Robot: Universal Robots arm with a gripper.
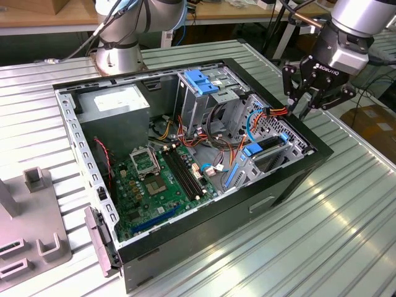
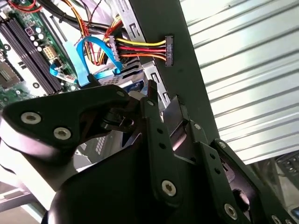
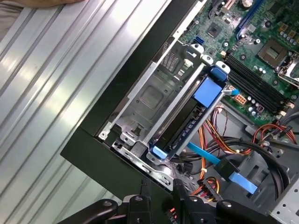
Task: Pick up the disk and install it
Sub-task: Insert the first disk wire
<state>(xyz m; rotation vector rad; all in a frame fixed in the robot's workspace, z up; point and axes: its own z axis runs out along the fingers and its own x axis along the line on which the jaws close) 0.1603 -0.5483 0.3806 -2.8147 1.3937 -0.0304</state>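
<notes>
Hand (image 1: 303, 110): hangs over the case (image 1: 279, 193) rim at the exterior view's right, above the drive bay corner; carries nothing visible.
Hand state: partly open, neither spread wide nor pressed together.
Disk (image 1: 270, 146): apart from the hand, stands on edge inside the case. In the first wrist view the disk (image 3: 184, 128) sits in a metal bay, with blue rail ends at both ends.
Power plug (image 2: 168, 49): on red, yellow and black wires, rests on the case rim just beside the hand, not gripped.
Data cable (image 3: 203, 154): blue, flat, runs beside the disk.
Board (image 1: 154, 179): green, flat on the case floor.
Case: open, lies on the ribbed metal table (image 1: 346, 235).
</notes>
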